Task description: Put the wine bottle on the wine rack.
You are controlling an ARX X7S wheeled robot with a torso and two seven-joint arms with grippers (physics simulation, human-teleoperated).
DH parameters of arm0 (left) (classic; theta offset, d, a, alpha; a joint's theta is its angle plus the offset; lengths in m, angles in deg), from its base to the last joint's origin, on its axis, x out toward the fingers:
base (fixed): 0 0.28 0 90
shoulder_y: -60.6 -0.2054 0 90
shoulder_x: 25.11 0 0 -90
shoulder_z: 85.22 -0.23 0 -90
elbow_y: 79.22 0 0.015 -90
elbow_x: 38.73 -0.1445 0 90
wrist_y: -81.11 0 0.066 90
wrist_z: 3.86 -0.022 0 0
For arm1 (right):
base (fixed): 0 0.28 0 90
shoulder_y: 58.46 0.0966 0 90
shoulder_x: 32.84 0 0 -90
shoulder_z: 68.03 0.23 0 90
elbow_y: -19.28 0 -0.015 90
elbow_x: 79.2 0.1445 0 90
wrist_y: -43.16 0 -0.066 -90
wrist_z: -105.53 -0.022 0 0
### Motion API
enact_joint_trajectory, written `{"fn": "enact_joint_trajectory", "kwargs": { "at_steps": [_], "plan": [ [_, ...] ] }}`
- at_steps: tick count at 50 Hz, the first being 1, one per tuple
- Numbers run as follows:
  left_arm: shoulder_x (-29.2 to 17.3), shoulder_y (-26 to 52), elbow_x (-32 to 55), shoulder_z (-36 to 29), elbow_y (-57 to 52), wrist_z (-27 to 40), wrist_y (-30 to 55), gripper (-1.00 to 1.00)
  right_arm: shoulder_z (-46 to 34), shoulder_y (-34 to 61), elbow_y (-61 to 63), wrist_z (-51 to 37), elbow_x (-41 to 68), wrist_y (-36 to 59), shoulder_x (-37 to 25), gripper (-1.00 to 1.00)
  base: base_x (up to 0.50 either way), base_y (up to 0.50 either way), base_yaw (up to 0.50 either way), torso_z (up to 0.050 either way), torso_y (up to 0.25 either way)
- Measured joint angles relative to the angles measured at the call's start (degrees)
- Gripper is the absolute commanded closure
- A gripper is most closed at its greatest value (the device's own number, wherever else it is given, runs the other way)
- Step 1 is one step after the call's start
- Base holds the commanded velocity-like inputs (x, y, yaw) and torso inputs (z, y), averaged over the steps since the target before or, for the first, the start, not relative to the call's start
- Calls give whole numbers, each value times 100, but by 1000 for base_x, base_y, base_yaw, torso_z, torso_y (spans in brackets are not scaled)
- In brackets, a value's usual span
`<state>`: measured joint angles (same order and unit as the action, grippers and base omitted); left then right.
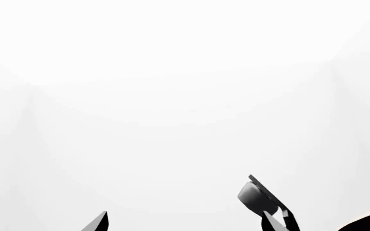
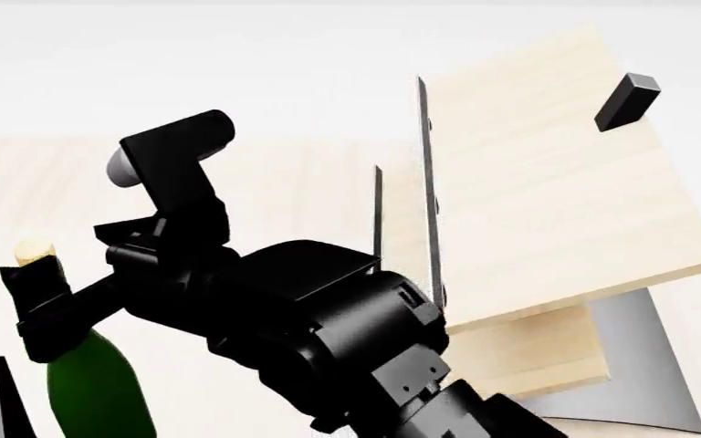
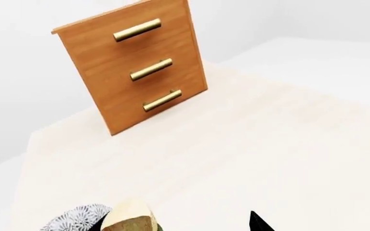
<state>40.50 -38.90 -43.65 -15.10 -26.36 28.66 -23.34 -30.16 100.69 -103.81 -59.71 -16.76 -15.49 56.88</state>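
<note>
The wine bottle point(image 2: 98, 388) is dark green with a pale cork top point(image 2: 34, 248) and stands at the lower left of the head view. My right arm point(image 2: 314, 338) reaches across to it, with one finger point(image 2: 36, 285) of the gripper against the neck. In the right wrist view the cork point(image 3: 130, 216) lies between the wide-apart fingers of my right gripper point(image 3: 179, 222), close to one finger; the gripper is open. The wine rack point(image 2: 546, 182), two slanted pale boards on a grey base point(image 2: 643, 365), stands to the right of the arm. My left gripper point(image 1: 185, 222) is open and empty.
An orange-brown cabinet point(image 3: 133, 72) with three brass handles stands at the far end of the pale wood table point(image 3: 269, 144). A patterned bowl point(image 3: 75, 217) sits right beside the bottle. A small black block point(image 2: 627, 100) is on the rack's upper board. The left wrist view faces a white wall.
</note>
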Motion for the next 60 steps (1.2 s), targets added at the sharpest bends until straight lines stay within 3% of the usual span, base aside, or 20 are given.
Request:
{"fn": "enact_joint_trajectory", "kwargs": {
  "at_steps": [15,32,33,60],
  "plan": [
    [-20,9,36,16,28,26,-15,-100,-2567,724,-592,-242,2111,-1696,22,-100,0,0,0,0,0],
    [-31,15,42,6,46,50,-28,-100,-3570,845,-728,-460,2886,-2610,26,-100,0,0,0,0,0],
    [-30,16,40,4,47,51,-29,-100,-3591,844,-729,-469,2900,-2633,26,100,0,0,0,0,0],
    [-40,27,20,-49,56,70,-34,-100,-3703,1086,-355,-792,3211,-2885,-208,100,0,0,0,0,0]
  ]
}}
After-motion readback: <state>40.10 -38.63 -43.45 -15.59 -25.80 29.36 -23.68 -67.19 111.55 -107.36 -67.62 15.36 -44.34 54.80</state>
